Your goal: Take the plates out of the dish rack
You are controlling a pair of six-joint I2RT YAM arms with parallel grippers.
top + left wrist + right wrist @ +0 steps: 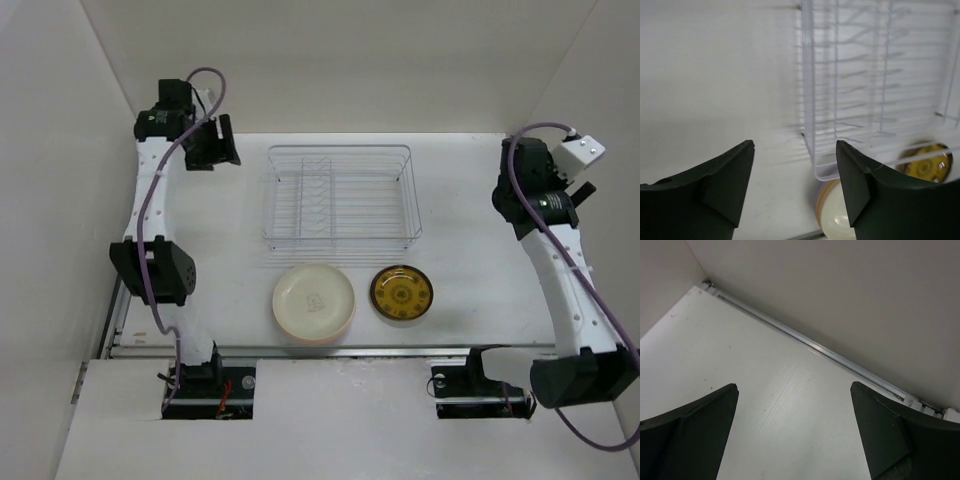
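The wire dish rack (340,195) stands at the table's middle back and holds no plates. A stack of larger plates with a cream one on top (314,303) lies flat in front of it, and a small dark brown-gold patterned plate (402,293) lies to its right. In the left wrist view the rack (875,90), the cream plate (832,210) and the brown-gold plate (930,162) also show. My left gripper (212,145) (795,185) is open and empty, left of the rack. My right gripper (582,190) (795,430) is open and empty at the far right.
White enclosure walls stand at the back and both sides. A metal rail (810,342) runs along the wall's base in the right wrist view. The arm bases (205,385) sit at the near edge.
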